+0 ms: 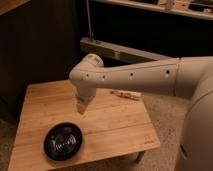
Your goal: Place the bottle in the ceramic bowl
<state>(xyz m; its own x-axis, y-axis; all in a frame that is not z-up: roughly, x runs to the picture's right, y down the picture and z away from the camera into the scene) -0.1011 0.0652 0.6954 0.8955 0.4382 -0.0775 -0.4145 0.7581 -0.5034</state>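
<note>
1. One gripper hangs above the wooden counter, jaws partly open, holding nothing.
2. One bottle lies at the counter's far edge.
3. One black ceramic bowl sits front-left, well apart from the bottle.

The arm crosses the far side of the table and hides part of its back edge, and the bottle lies just below it, too small for its cap or label to be made out. The gripper hangs over the middle of the table, above and right of the ceramic bowl; its parted fingers blur into one pale tip. The table's near left corner is cut off by the lower edge, and its legs are mostly hidden under the top. The robot's body runs out past the right and lower edges.
</note>
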